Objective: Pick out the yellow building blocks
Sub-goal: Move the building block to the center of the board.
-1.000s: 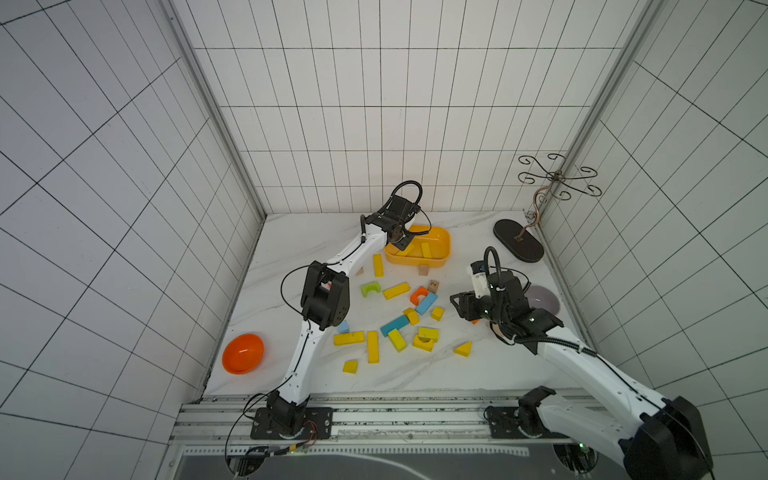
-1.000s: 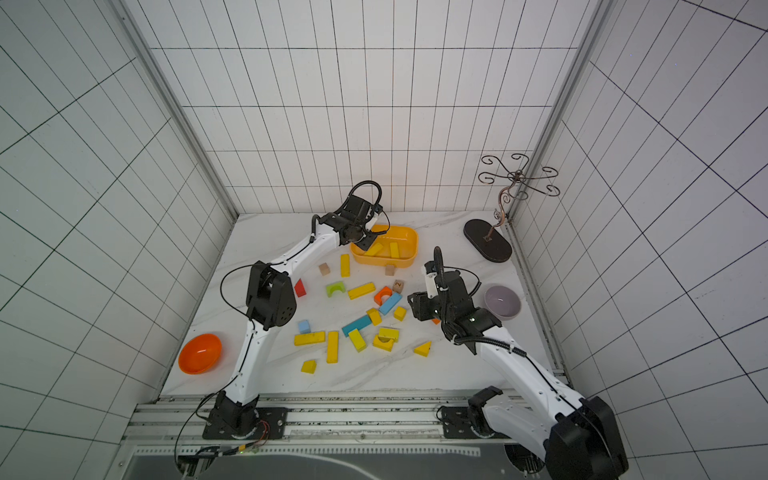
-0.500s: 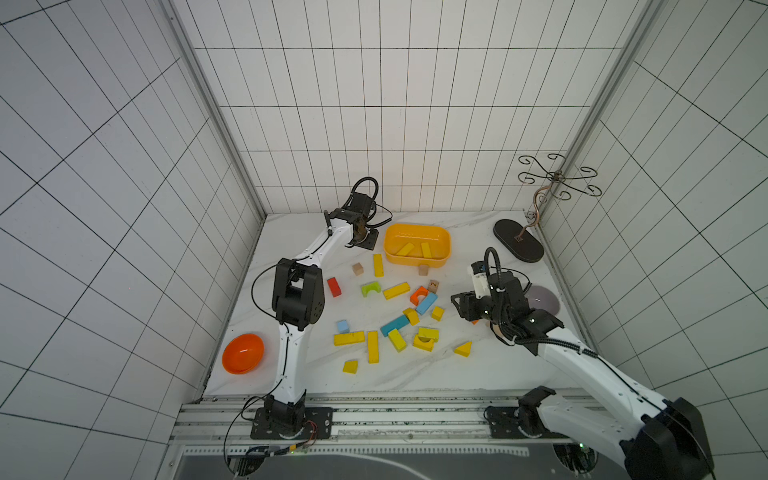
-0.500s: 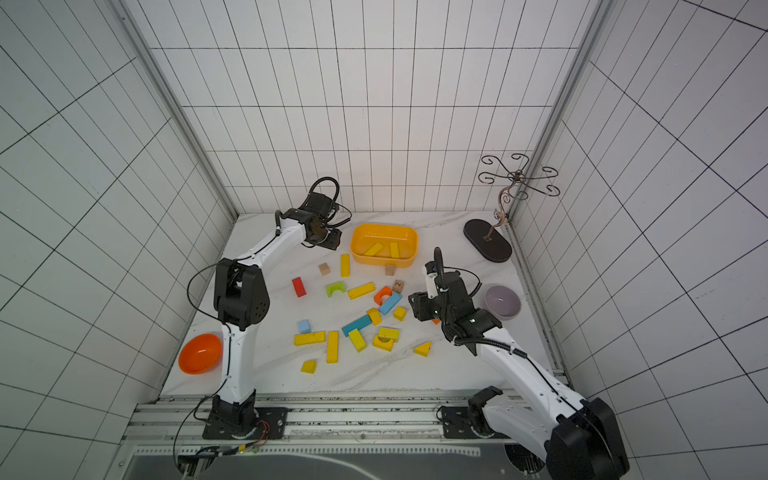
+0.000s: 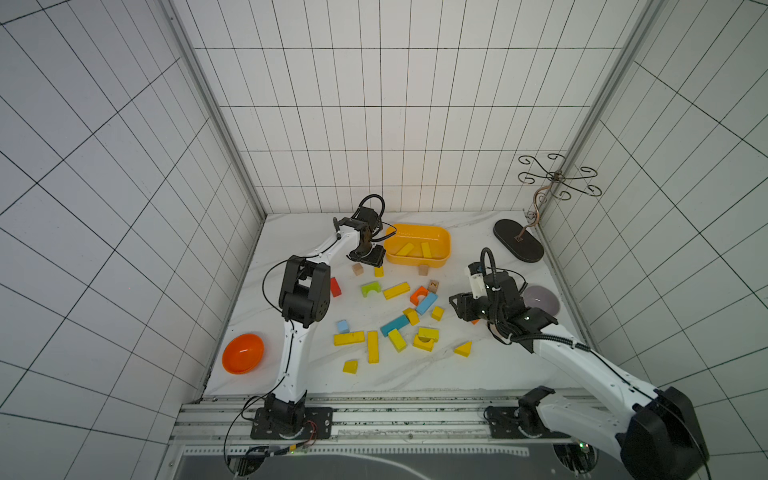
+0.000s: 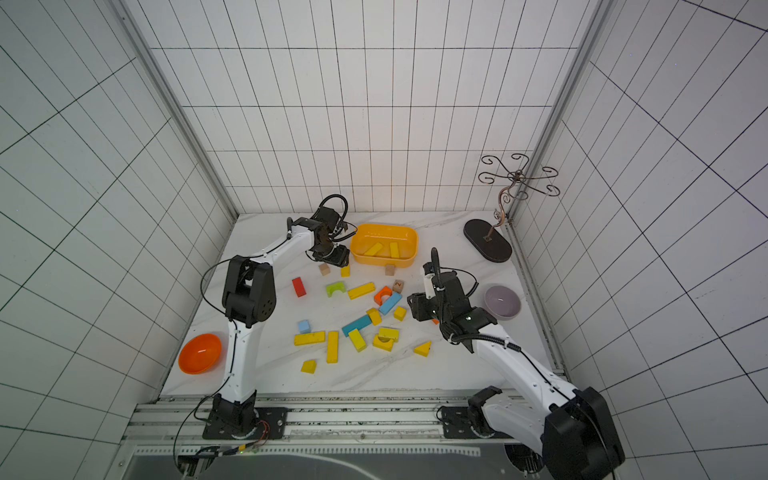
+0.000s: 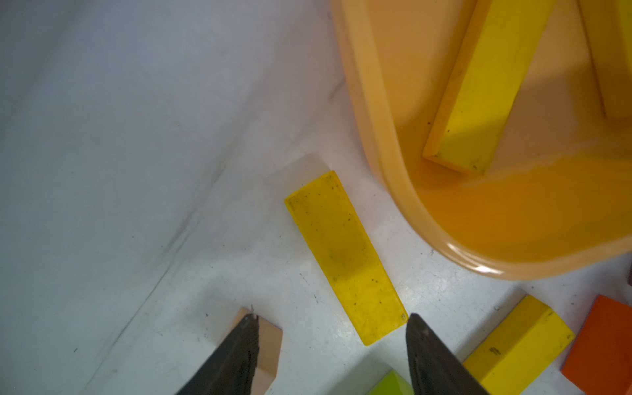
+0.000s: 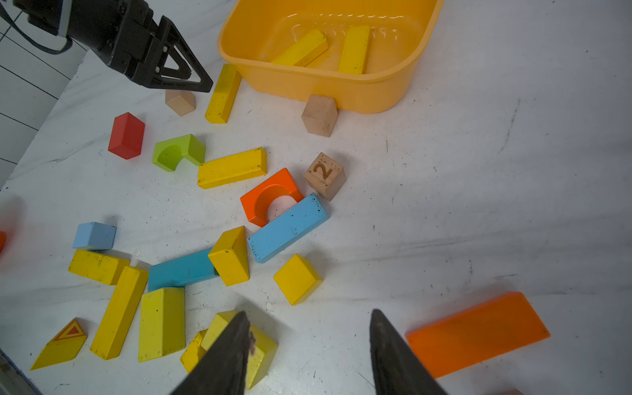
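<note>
Yellow building blocks (image 5: 395,290): two sit in your tub (image 5: 417,227), most litter the table (image 5: 498,370); your left gripper (image 7: 331,315) and right gripper (image 8: 309,312) gape, empty.

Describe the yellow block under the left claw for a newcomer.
Find the orange-yellow tub at the back. Just outside one end, under the left claw, lies a yellow bar. It is the only yellow block beside the tub.

Yellow building blocks (image 5: 372,346): most scattered on tabletop (image 5: 498,368), two inside tub (image 5: 415,259).
</note>
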You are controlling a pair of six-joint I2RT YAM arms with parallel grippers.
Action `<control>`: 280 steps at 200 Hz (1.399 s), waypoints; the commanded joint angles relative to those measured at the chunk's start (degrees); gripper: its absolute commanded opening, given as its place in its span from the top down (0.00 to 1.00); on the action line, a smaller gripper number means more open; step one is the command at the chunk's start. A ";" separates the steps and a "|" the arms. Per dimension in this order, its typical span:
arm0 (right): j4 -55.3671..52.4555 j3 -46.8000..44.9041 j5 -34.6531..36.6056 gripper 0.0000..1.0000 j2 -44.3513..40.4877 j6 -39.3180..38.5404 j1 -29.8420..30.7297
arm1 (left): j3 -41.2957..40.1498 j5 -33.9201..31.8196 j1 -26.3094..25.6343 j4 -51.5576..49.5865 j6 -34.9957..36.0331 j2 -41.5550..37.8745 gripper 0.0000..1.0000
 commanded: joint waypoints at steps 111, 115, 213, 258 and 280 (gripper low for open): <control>0.99 -2.87 0.21 0.44 0.46 -0.97 0.64 | 4.83 -1.95 -3.11 -0.92 -0.78 7.29 0.33; 0.96 -2.90 0.24 0.44 0.50 -0.98 0.64 | 5.19 -1.99 -3.13 -1.03 -0.83 7.56 0.33; 0.76 -2.73 -0.09 0.44 0.14 -1.60 0.66 | -1.50 -8.63 -0.83 0.11 0.39 3.27 0.56; 0.94 -3.14 -0.29 0.44 -0.47 -1.68 0.66 | -4.00 -9.17 0.91 0.33 1.59 2.02 0.78; 0.93 -3.17 -0.34 0.44 -0.52 -1.77 0.61 | -3.86 -9.34 0.91 0.42 2.56 2.02 0.83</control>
